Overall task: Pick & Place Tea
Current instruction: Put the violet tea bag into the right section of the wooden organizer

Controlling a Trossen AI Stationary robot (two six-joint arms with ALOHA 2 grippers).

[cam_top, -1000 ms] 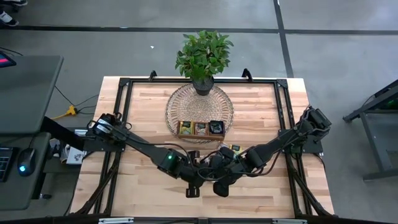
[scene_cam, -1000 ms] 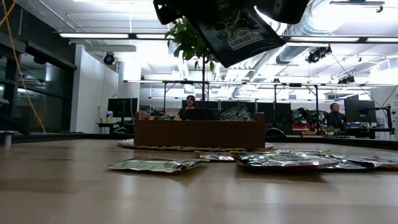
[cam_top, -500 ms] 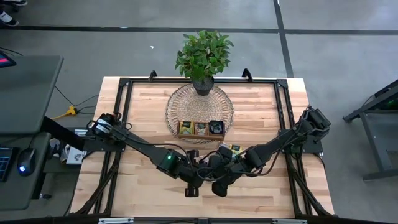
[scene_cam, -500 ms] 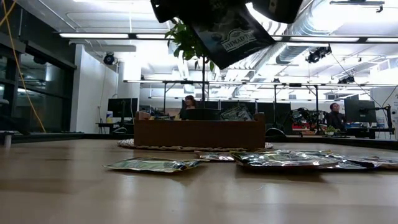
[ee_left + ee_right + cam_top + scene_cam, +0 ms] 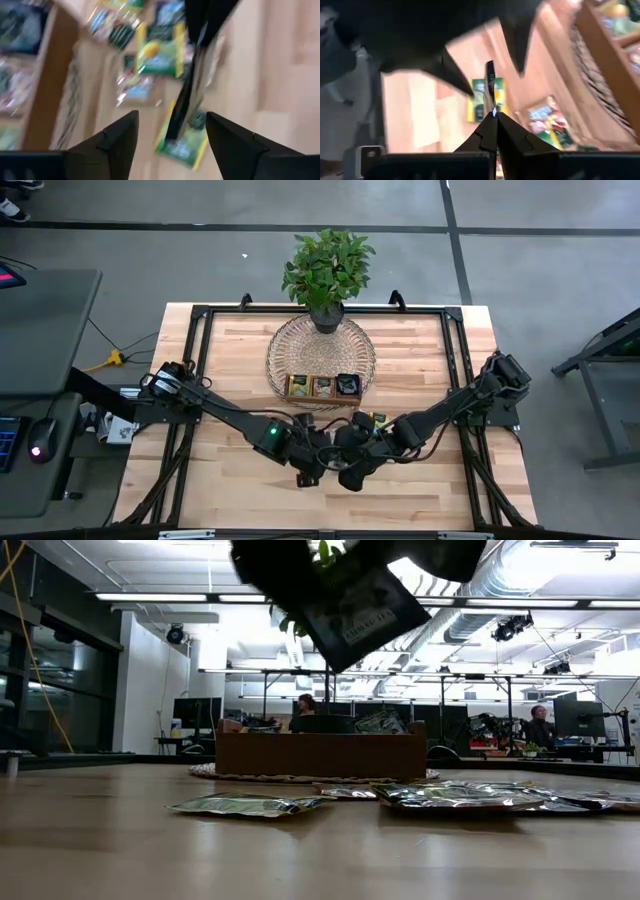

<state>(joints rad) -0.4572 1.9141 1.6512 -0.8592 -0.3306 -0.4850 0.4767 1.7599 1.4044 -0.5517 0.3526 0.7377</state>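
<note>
A dark tea sachet (image 5: 365,610) with a printed label hangs tilted high over the table's near middle. My right gripper (image 5: 491,117) is shut on it. My left gripper (image 5: 172,142) is open; its fingers stand wide on either side of the sachet (image 5: 186,102), which shows edge-on, and they do not touch it. In the high view the two grippers meet, left (image 5: 310,470) and right (image 5: 350,476). More tea sachets (image 5: 450,798) lie flat on the wood, one (image 5: 250,805) apart. The wooden tray (image 5: 322,386) holds sachets in its compartments. My right gripper pinches the dark sachet's thin edge (image 5: 490,102) between its two shut fingers; the sachet stands edge-on ahead of the fingertips. The sachet is lifted clear of the table and hangs tilted below the grippers.
The tray stands on a round woven mat (image 5: 290,340) at the table's far middle, a potted plant (image 5: 327,265) behind it. Loose sachets (image 5: 375,420) lie near the tray's right end. A black frame (image 5: 200,315) rims the table.
My left gripper has opened and let go of the dark sachet, tipping a little as it did so. The sachet stays in my right gripper, clear of the table; it has turned slightly and hangs a little lower.
</note>
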